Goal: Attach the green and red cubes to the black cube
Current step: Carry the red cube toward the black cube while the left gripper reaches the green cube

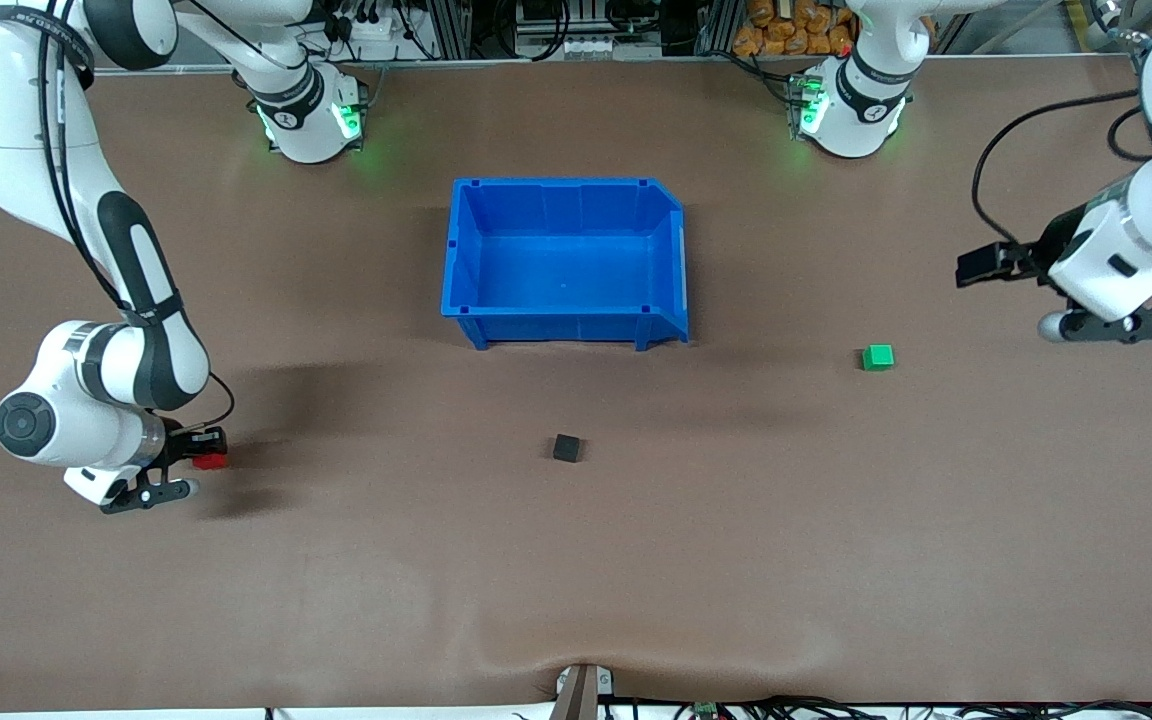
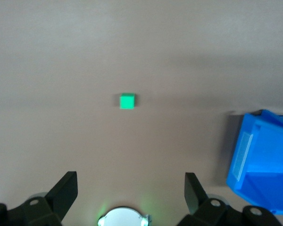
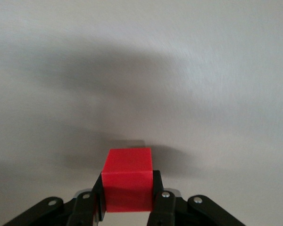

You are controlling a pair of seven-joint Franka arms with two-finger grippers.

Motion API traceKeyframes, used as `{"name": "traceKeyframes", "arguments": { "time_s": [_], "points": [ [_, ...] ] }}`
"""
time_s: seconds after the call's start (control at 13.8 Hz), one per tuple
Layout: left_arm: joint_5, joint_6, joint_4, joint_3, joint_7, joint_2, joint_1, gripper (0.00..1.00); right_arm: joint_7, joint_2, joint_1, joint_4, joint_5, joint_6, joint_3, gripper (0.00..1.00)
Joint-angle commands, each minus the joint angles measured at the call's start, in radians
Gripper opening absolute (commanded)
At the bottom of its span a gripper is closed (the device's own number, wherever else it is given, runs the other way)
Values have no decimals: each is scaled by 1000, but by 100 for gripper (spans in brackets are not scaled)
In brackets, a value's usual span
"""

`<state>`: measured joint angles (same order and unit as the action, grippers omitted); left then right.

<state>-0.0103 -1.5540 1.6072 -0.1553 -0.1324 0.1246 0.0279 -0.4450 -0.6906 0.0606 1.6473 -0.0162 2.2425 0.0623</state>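
Observation:
My right gripper (image 1: 202, 447) is shut on the red cube (image 1: 209, 460), low at the table surface near the right arm's end. In the right wrist view the red cube (image 3: 127, 176) sits clamped between the two fingers of that gripper (image 3: 128, 197). The black cube (image 1: 566, 448) lies alone mid-table, nearer the front camera than the blue bin (image 1: 458, 250). The green cube (image 1: 877, 357) lies toward the left arm's end. My left gripper (image 1: 983, 267) is open and empty, up in the air above the table beside the green cube (image 2: 127, 101). Its fingers stand wide apart (image 2: 129, 182).
The blue bin stands empty at mid-table, nearer the robots' bases than the cubes. One corner of it shows in the left wrist view (image 2: 264, 165). The brown table top lies bare between the black cube and each coloured cube.

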Motion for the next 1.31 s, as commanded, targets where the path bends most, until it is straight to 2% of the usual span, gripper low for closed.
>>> {"name": "traceKeyframes", "arguments": {
  "time_s": [0.0,0.22,0.51,0.73,0.95,1.24],
  "points": [
    [10,-78,-15,-35,-90,111,-43,100,-147,5,-43,-61,5,-6,-15,0],
    [12,-130,-42,-39,-145,209,-126,100,-269,5,-129,-104,4,-6,-16,0],
    [7,-155,-177,-38,-289,360,-235,100,-481,26,-226,-127,1,-11,-53,0],
    [1,-244,-184,-36,-338,411,-284,100,-693,25,-277,-133,1,-11,-90,0],
    [-7,-250,-165,-27,-322,409,-258,100,-805,25,-349,-136,8,-12,-128,0],
    [-14,-255,-20,-24,-317,356,-116,100,-978,22,-426,-150,15,-12,-127,0]
  ]
}}
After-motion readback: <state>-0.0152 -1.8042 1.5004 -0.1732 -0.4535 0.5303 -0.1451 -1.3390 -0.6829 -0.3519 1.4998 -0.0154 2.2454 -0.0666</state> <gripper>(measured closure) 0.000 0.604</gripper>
